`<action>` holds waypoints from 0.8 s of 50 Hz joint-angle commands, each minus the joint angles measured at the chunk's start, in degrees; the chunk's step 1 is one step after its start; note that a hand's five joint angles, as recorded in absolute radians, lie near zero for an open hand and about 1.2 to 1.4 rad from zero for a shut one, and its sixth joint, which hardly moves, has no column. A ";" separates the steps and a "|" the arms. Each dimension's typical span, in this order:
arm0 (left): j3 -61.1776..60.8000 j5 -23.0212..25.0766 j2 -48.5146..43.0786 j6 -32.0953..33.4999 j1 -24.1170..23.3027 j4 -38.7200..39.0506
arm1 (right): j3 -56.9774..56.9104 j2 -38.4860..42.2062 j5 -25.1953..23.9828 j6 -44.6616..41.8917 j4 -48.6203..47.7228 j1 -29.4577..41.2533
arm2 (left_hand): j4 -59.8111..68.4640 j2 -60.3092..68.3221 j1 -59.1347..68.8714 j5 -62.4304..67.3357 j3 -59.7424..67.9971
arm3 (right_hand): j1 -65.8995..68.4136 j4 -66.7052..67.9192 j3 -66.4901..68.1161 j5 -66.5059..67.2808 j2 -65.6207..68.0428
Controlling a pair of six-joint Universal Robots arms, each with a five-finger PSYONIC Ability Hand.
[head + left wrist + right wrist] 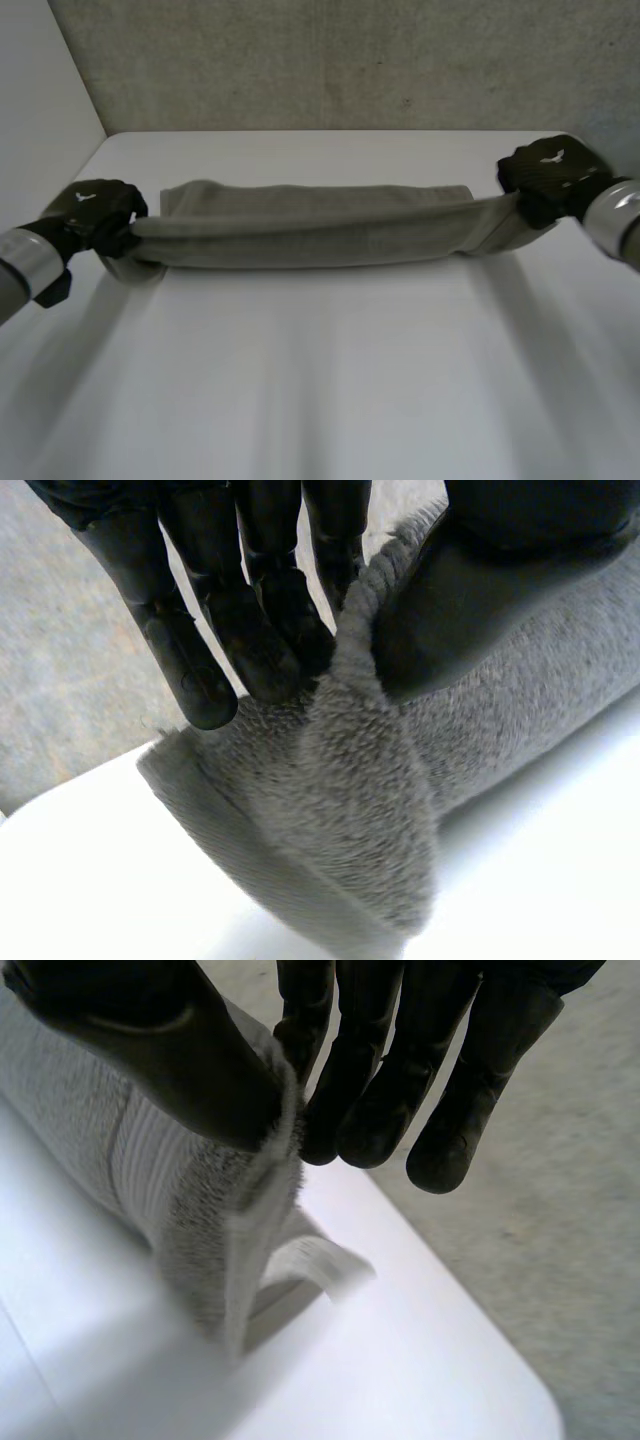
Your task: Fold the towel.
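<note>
Towel [310, 238]: grey, stretched long over white table [320, 400].
Left hand [95, 212]: 9 o'clock end, pinched between thumb and fingers.
Right hand [550, 172]: 3 o'clock end, pinched likewise.

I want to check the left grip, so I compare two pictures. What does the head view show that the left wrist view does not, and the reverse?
Head view: the whole towel stretched between the left hand and the right hand, one at each end. Left wrist view: the grip up close, the thumb and fingers pinching the towel's edge. Shared: the left hand, the towel and the white table.
</note>
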 commanded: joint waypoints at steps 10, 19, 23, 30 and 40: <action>0.83 3.86 3.87 -0.08 2.60 0.06 | -5.26 -0.50 -6.26 1.71 4.82 -5.64 | 2.55 2.52 5.65 5.15 3.01 | 3.90 3.68 3.80 2.56 4.05; 16.98 0.71 -10.97 0.53 -3.46 -2.03 | -16.51 10.83 3.32 1.18 4.64 -1.42 | 2.55 2.52 5.65 5.15 3.01 | 3.90 3.68 3.80 2.56 4.05; 22.01 -2.73 -11.16 0.89 -3.72 -7.22 | -16.52 9.09 3.76 1.97 4.73 -1.07 | 2.55 2.52 5.65 5.15 3.01 | 3.90 3.68 3.80 2.56 4.05; 22.19 -2.65 -5.36 0.54 -3.28 -8.29 | -12.82 2.13 2.44 2.33 4.29 -1.07 | 2.55 2.52 5.65 5.15 3.01 | 3.90 3.68 3.80 2.56 4.05; 21.05 -2.73 6.49 0.18 -4.07 -8.99 | -13.35 -7.25 1.48 6.89 4.64 -1.60 | 2.55 2.52 5.65 5.15 3.01 | 3.90 3.68 3.80 2.56 4.05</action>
